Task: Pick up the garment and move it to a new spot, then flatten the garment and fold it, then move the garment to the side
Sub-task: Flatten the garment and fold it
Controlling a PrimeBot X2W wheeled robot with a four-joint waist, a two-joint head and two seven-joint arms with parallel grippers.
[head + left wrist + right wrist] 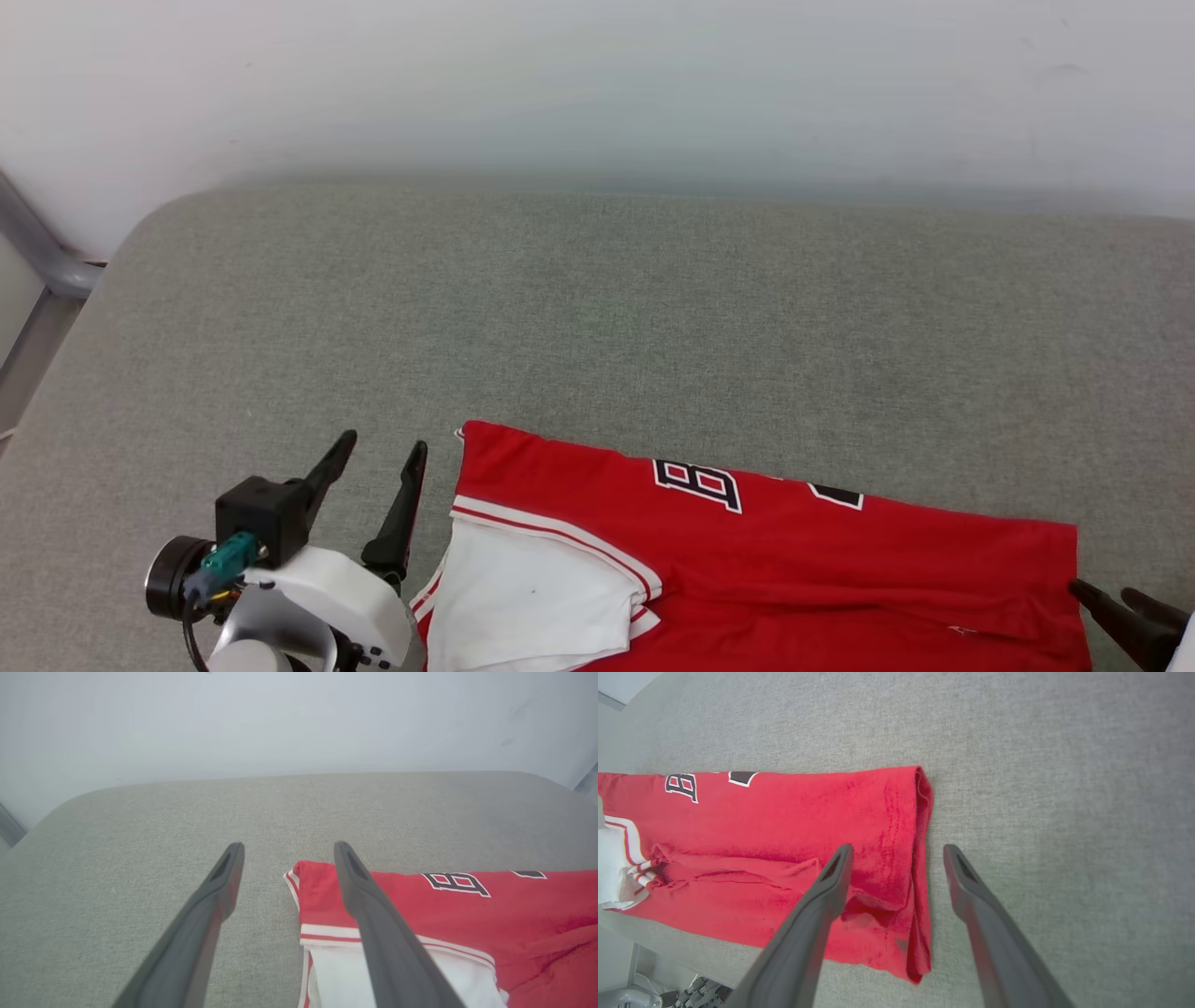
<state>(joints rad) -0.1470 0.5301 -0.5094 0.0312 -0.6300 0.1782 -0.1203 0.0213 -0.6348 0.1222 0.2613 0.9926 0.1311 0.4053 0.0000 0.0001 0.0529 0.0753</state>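
Observation:
The garment (775, 569), a red jersey with a white sleeve and black-and-white lettering, lies folded into a long band on the grey table at the near edge. It also shows in the left wrist view, garment (467, 914), and in the right wrist view, garment (784, 849). My left gripper (383, 453) stands open just left of the garment's left end, nothing between its fingers. My right gripper (1116, 590) is open at the garment's right end. In the right wrist view the right gripper (896, 851) straddles the red hem from above without holding it.
The grey fabric-covered table (597, 317) stretches far beyond the garment to a white wall. A grey metal frame (37, 252) stands past the table's far left corner. The table's near edge runs under the garment, with robot parts (691, 991) below it.

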